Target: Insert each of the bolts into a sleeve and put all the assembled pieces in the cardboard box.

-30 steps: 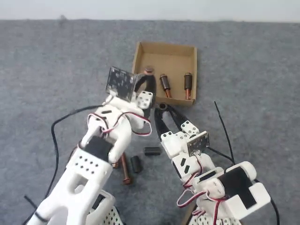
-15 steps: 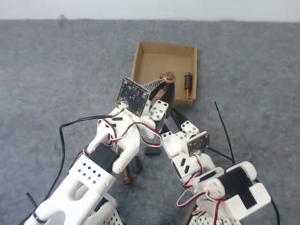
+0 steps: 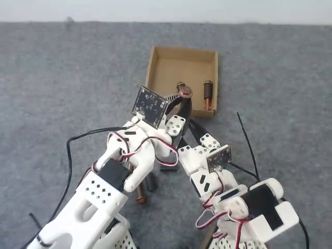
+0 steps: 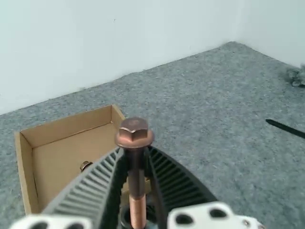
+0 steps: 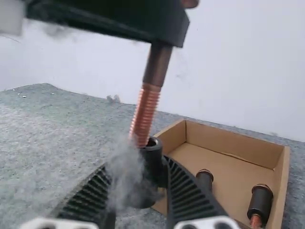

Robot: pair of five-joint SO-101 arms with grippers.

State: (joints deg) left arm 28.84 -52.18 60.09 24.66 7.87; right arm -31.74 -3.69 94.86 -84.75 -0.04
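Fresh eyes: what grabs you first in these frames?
The left gripper holds a copper bolt head up, its threaded tip at the mouth of a black sleeve clamped in the right gripper, at the near edge of the cardboard box. Two assembled pieces already lie in the box.

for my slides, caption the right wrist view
The left gripper holds a bolt tip-down at the mouth of the sleeve in the right gripper.
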